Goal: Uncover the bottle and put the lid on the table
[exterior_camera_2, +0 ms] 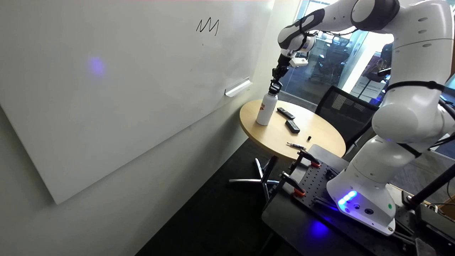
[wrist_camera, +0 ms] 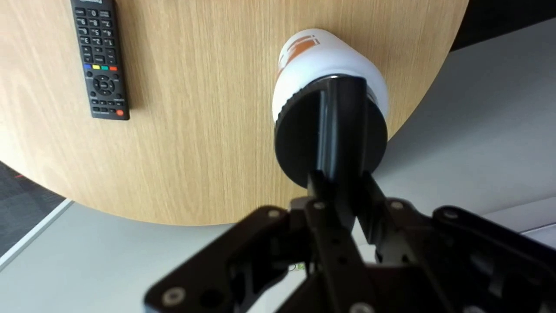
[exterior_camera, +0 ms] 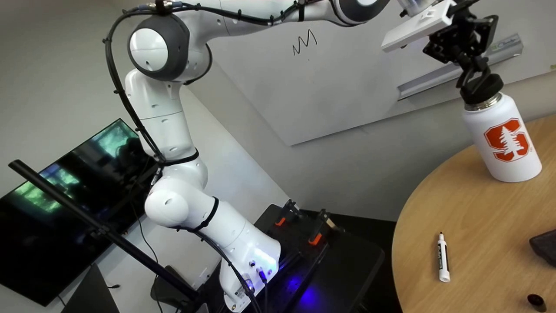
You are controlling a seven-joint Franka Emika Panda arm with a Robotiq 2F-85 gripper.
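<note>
The white bottle [exterior_camera: 506,143] with an orange-red logo stands upright near the edge of the round wooden table [exterior_camera: 469,208]. It also shows in an exterior view [exterior_camera_2: 266,110] and in the wrist view [wrist_camera: 339,61]. The black lid [exterior_camera: 484,90] sits on the bottle's mouth, and a steel neck band shows under it. In the wrist view the lid [wrist_camera: 299,134] has a raised bar-like handle. My gripper [wrist_camera: 341,184] is above the bottle with one finger on each side of this handle, closed on it. The exact finger contact is dark and hard to see.
A black remote, nearer the back [exterior_camera_2: 285,113], and a dark block like a whiteboard eraser, nearer the middle [exterior_camera_2: 292,126], lie beside the bottle. A white marker [exterior_camera: 443,258] and its small black cap [exterior_camera: 537,301] lie on the table. A whiteboard [exterior_camera_2: 142,89] with a tray [exterior_camera_2: 239,87] is close behind the bottle.
</note>
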